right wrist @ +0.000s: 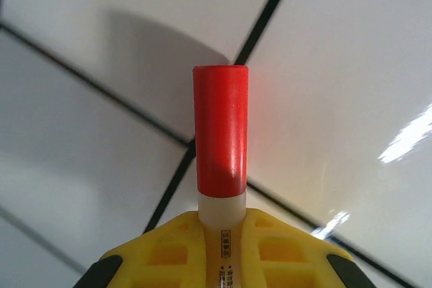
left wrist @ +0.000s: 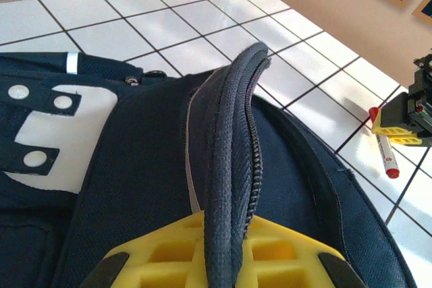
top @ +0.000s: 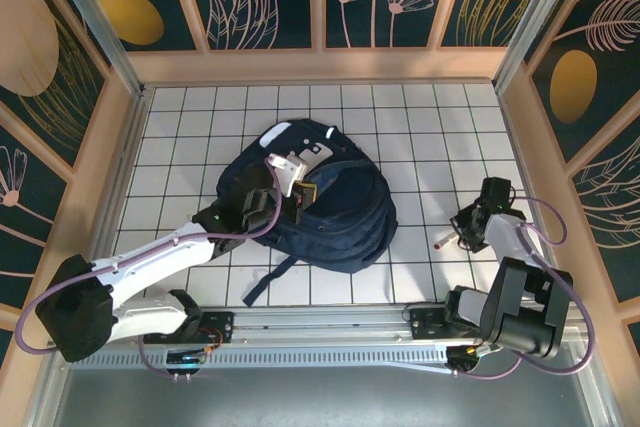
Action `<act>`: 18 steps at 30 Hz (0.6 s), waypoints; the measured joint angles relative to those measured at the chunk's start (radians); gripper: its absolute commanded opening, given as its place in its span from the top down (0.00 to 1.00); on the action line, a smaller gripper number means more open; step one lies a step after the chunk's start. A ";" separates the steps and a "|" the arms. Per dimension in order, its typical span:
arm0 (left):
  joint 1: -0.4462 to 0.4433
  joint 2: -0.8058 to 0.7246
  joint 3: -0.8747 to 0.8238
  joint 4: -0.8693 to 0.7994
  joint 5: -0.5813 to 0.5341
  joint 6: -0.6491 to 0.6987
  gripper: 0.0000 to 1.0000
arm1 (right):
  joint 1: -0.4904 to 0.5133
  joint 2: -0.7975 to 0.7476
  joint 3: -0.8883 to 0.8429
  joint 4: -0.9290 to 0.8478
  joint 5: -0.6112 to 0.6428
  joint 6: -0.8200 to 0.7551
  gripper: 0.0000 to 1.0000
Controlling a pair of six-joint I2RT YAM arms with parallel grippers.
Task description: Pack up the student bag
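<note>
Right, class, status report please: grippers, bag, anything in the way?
Left gripper shut on zip edge of student bag, holding it up. Right gripper shut on red-capped marker down on table, right of bag. Open tiles between marker and bag.

Bright, even overhead light; white table (top: 420,127) clean in top view; in right wrist view, glare streaks right of the jaws, marker (right wrist: 221,126) sharp ahead of them, its soft shadow beyond, up-left; student bag (left wrist: 148,166) dark, zipper crisp just ahead of left jaws; far tiles softer.
</note>
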 measured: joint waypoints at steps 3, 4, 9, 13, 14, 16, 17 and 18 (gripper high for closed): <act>0.000 0.004 0.000 0.016 0.010 -0.008 1.00 | 0.032 -0.053 0.030 -0.026 -0.064 0.016 0.88; 0.000 0.006 0.000 0.023 0.017 -0.011 1.00 | 0.051 -0.073 0.047 -0.034 -0.084 0.024 0.88; 0.000 0.013 0.000 0.046 0.031 -0.023 1.00 | 0.150 -0.128 0.119 -0.058 -0.149 0.070 0.88; 0.002 0.021 0.000 0.063 0.049 -0.036 1.00 | 0.350 -0.134 0.194 -0.066 -0.200 0.159 0.87; 0.004 0.022 0.000 0.069 0.053 -0.040 1.00 | 0.389 -0.135 0.211 -0.062 -0.210 0.184 0.87; 0.005 0.026 -0.002 0.085 0.061 -0.048 1.00 | 0.464 -0.134 0.241 -0.039 -0.224 0.239 0.87; 0.005 0.027 -0.004 0.093 0.065 -0.052 1.00 | 0.497 -0.132 0.253 -0.027 -0.229 0.267 0.87; 0.005 0.027 -0.008 0.100 0.072 -0.056 1.00 | 0.531 -0.127 0.265 -0.014 -0.234 0.294 0.87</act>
